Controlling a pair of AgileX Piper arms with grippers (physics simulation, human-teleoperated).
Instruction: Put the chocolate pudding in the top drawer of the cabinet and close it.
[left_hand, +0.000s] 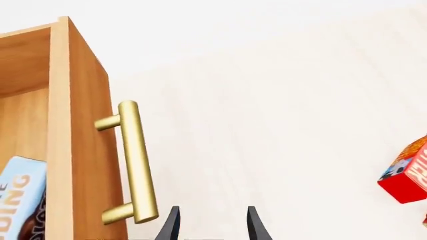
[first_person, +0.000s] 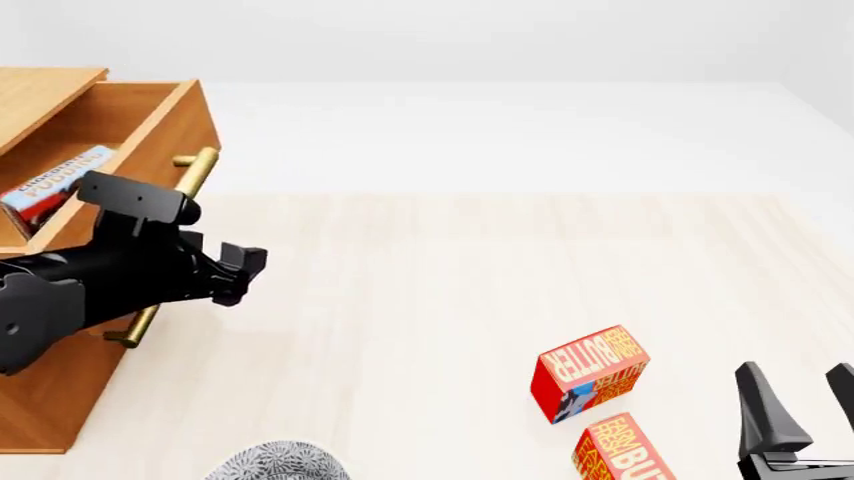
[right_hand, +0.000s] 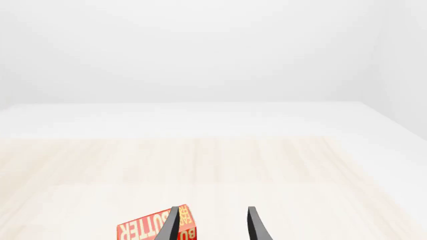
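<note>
The chocolate pudding (first_person: 54, 185) lies inside the top drawer (first_person: 160, 125), which stands pulled out of the cabinet (first_person: 47, 390). In the left wrist view the pudding (left_hand: 20, 200) shows behind the drawer front (left_hand: 87, 150), whose brass handle (left_hand: 133, 162) is close by. My left gripper (first_person: 240, 268) is open and empty, just right of the handle (first_person: 194, 172). Its fingertips (left_hand: 168, 225) show at the edge of the left wrist view. My right gripper (first_person: 801, 400) stands open and empty at the front right.
Two red-orange butter boxes (first_person: 590, 372) (first_person: 625, 450) lie on the table at the front right, just left of my right gripper. One butter box (right_hand: 157, 229) shows beside the right fingertips. A grey patterned round object (first_person: 274, 462) peeks in at the front edge.
</note>
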